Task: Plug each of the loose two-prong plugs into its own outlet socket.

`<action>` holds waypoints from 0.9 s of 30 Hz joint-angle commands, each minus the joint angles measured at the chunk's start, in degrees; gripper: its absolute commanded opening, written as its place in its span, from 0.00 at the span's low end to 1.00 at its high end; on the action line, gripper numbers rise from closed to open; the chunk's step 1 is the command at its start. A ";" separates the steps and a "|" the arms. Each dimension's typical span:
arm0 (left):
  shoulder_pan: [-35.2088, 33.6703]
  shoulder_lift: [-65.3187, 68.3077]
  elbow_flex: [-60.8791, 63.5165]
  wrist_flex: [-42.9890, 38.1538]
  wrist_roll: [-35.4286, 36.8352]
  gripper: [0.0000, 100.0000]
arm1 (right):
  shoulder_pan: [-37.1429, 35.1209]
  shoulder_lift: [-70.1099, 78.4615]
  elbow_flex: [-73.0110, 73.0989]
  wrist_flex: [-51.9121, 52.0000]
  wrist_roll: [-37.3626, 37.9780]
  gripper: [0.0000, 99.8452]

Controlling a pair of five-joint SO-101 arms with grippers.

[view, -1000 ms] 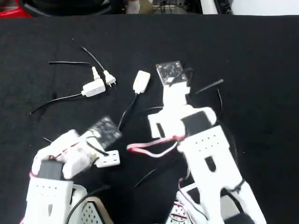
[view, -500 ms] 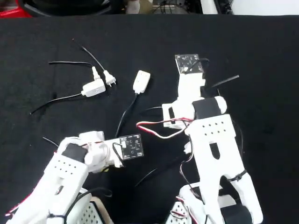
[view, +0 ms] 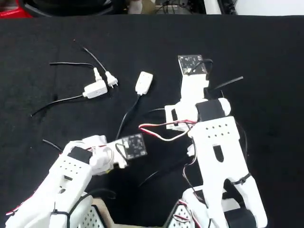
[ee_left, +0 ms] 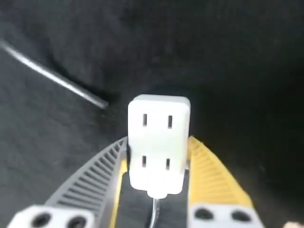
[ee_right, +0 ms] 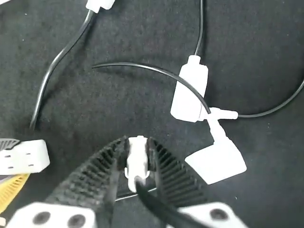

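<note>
Left wrist view has the left gripper (ee_left: 158,145) clamped on a white rectangular plastic outlet socket block (ee_left: 159,118). Its grey ribbed finger and yellow finger press against the block's two sides, and the two pairs of slots face the camera above the black cloth-covered table (ee_left: 247,57). A thin grey cord end (ee_left: 57,78) lies on the cloth near the block. Right wrist view has the right gripper (ee_right: 137,145) closed on a small white plug (ee_right: 137,164), whose thin black cord (ee_right: 148,198) runs back between the dark ribbed fingers. Beyond it lie a second white socket body (ee_right: 190,95) and a white angled plug (ee_right: 216,159) just beside it. High view shows a white oblong socket (view: 144,81) on a black cord, apart from a white socket-and-plug cluster (view: 95,89).
</note>
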 commanded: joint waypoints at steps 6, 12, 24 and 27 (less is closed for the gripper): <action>-4.53 -0.09 -11.56 9.85 17.41 0.04 | 0.62 0.31 -2.95 0.26 -0.09 0.01; -5.14 0.44 -15.25 10.46 21.98 0.04 | 0.18 0.40 -2.95 0.26 -0.18 0.01; -10.95 -0.09 -4.62 -2.90 22.24 0.29 | -3.25 0.22 -1.01 0.00 0.18 0.01; -13.93 -0.18 -7.69 1.05 22.33 0.30 | -4.75 0.13 -1.01 0.00 0.18 0.01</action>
